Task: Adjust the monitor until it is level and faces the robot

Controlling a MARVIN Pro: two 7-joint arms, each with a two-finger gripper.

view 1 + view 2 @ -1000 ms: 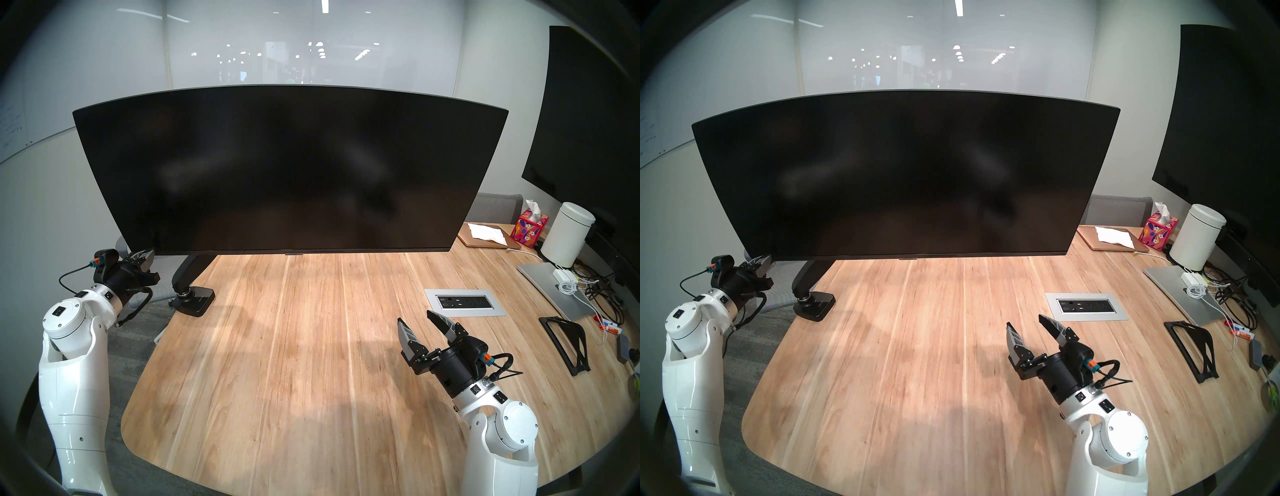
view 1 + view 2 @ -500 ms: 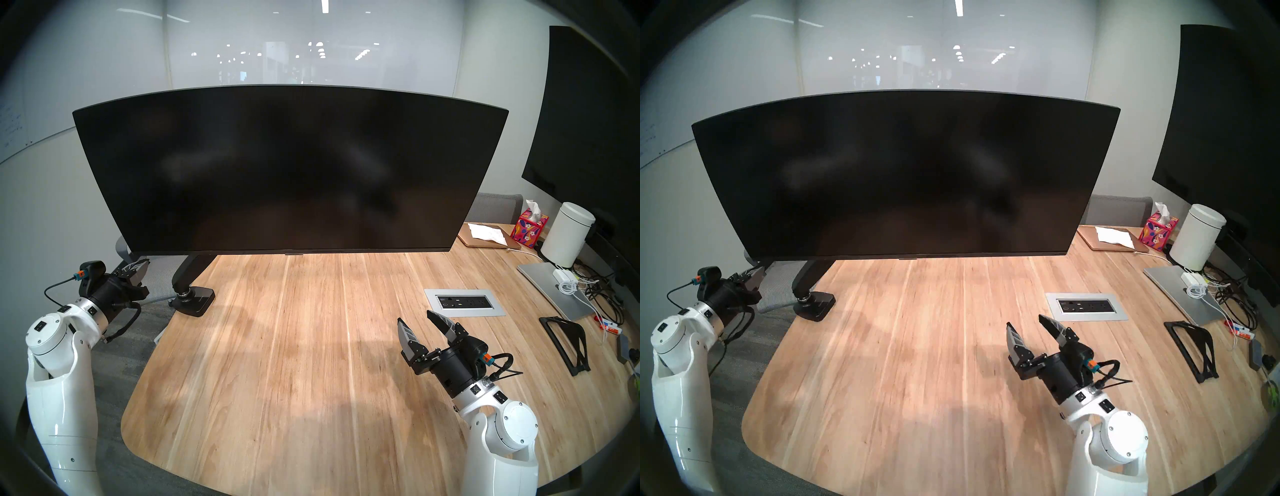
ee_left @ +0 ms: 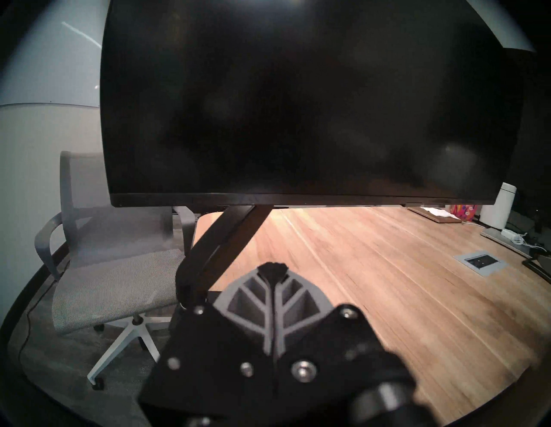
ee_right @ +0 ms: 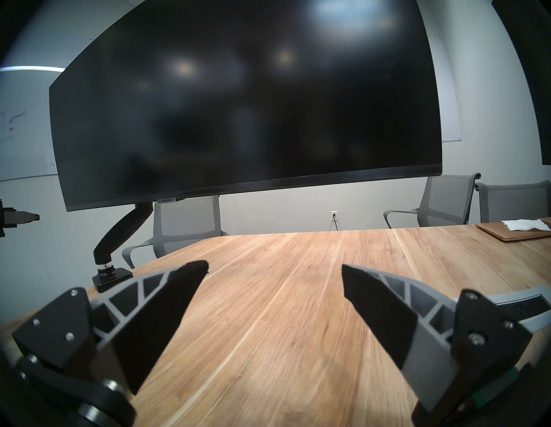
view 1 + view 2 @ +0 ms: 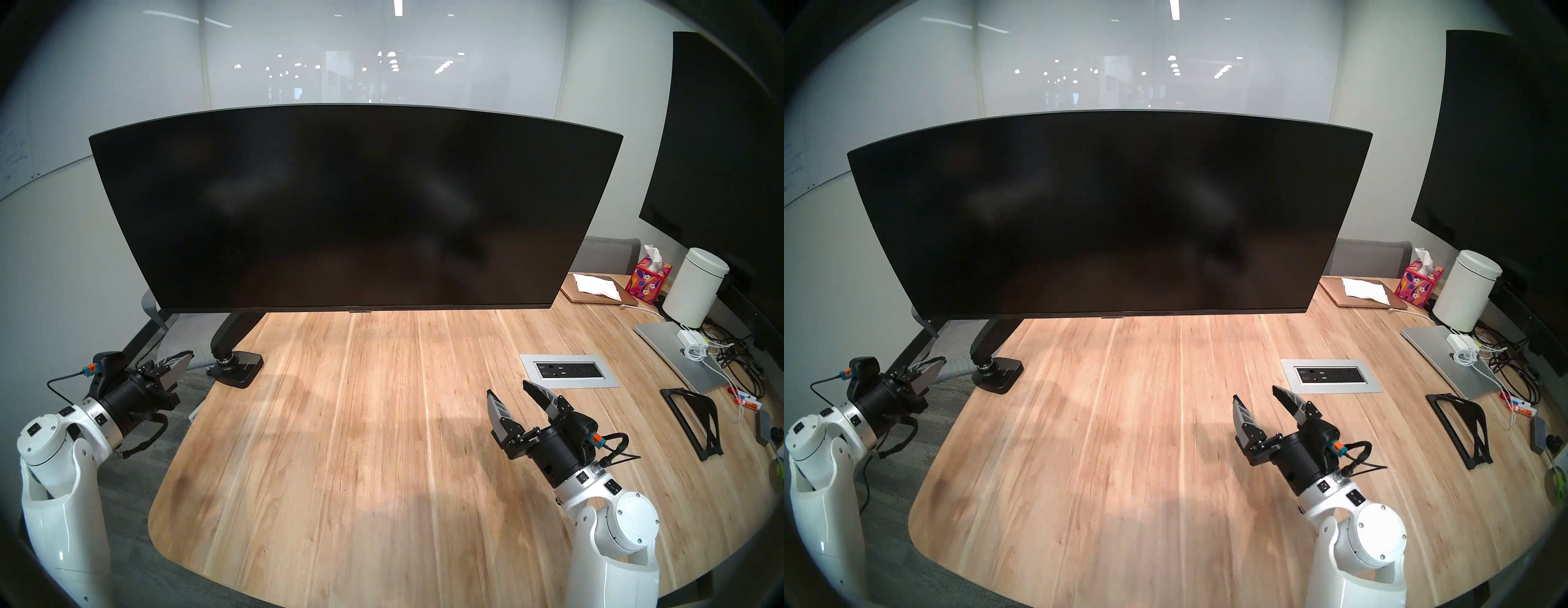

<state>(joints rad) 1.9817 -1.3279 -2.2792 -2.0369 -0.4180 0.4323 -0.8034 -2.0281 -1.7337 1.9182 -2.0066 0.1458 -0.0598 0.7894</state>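
Note:
The wide black monitor (image 5: 356,204) hangs over the back of the wooden table (image 5: 360,446) on a black jointed arm (image 5: 235,331) with a clamp base (image 5: 239,368). Its bottom edge looks level and the dark screen faces me. It also shows in the head right view (image 5: 1110,212), the left wrist view (image 3: 298,104) and the right wrist view (image 4: 143,119). My left gripper (image 5: 184,357) is shut and empty, off the table's left edge, below the monitor's lower left corner and apart from it. My right gripper (image 5: 509,388) is open and empty above the table's right front.
A second dark screen (image 5: 721,161) is at the right with a closed silver laptop, cables, a white canister (image 5: 695,293), a tissue box (image 5: 647,282) and a black stand (image 5: 693,418). A power outlet plate (image 5: 568,370) is set in the table. A grey chair (image 3: 113,262) stands behind my left gripper.
My left arm has drawn back and down, away from the monitor's lower left corner, toward me. The monitor and my right arm have not moved.

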